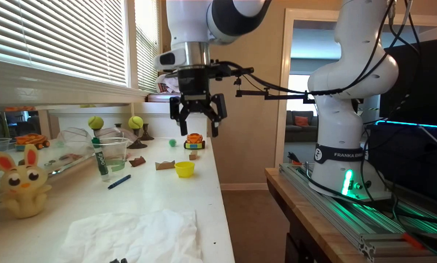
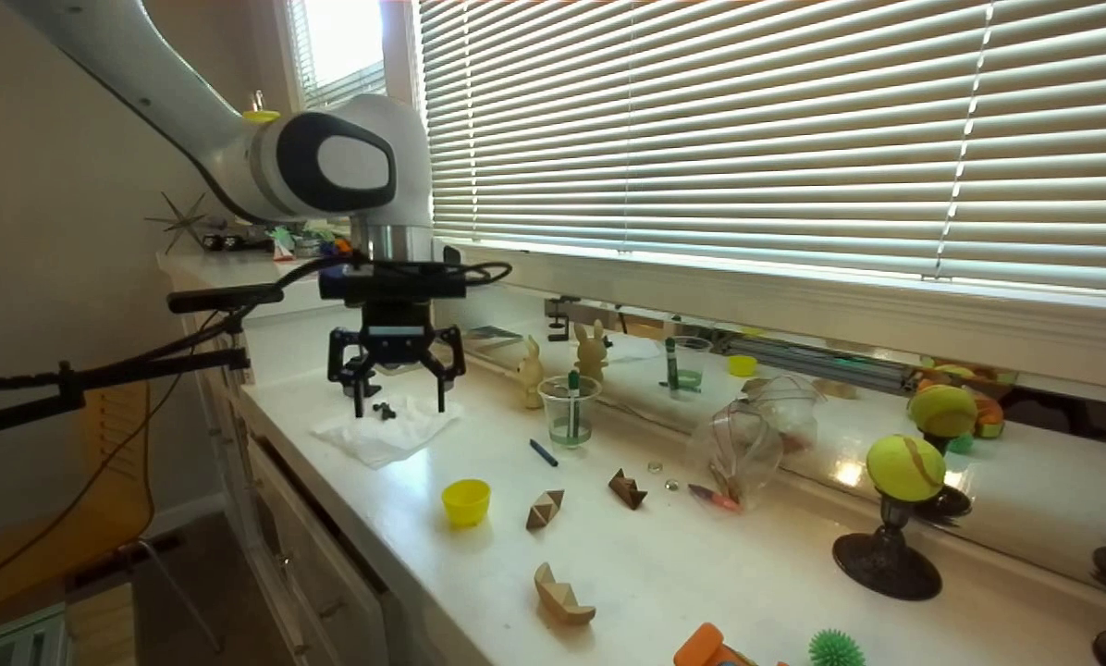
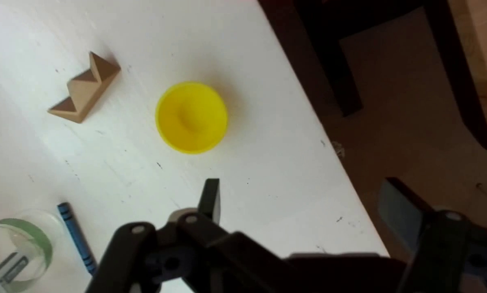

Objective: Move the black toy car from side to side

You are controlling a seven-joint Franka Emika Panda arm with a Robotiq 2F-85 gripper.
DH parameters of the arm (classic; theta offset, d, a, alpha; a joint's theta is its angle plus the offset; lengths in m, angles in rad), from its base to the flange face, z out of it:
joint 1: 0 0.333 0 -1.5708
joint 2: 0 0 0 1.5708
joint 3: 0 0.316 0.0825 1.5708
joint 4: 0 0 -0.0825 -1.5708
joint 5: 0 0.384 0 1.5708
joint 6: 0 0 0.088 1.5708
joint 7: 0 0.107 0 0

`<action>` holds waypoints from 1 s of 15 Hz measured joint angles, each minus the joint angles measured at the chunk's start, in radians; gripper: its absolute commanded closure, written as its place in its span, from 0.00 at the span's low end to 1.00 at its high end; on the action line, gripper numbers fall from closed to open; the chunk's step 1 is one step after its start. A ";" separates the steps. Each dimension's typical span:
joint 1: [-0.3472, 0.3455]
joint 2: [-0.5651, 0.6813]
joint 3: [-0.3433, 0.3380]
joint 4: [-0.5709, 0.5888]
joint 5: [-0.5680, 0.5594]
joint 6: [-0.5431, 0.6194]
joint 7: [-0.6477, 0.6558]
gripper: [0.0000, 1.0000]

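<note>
White, the bench (image 2: 682, 564) runs near right to far left in an exterior view. A crumpled sheet (image 2: 391, 444) lies far left. Above the bench the pincer (image 2: 400, 410) gapes wide; nearer stands a yellow cup (image 2: 466, 504). On the sheet rests the black toy car (image 2: 385, 412).

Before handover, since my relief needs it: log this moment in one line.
gripper: open, empty, hovering; black toy car: ungripped, on crumpled white sheet; yellow cup: upright on counter

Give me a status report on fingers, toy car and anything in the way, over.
Fingers open, nothing held. Black toy car on wrinkled white sheet. Sheet might bunch underneath.
</note>
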 measured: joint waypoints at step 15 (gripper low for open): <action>-0.001 -0.085 -0.055 0.040 0.045 -0.166 0.283 0.00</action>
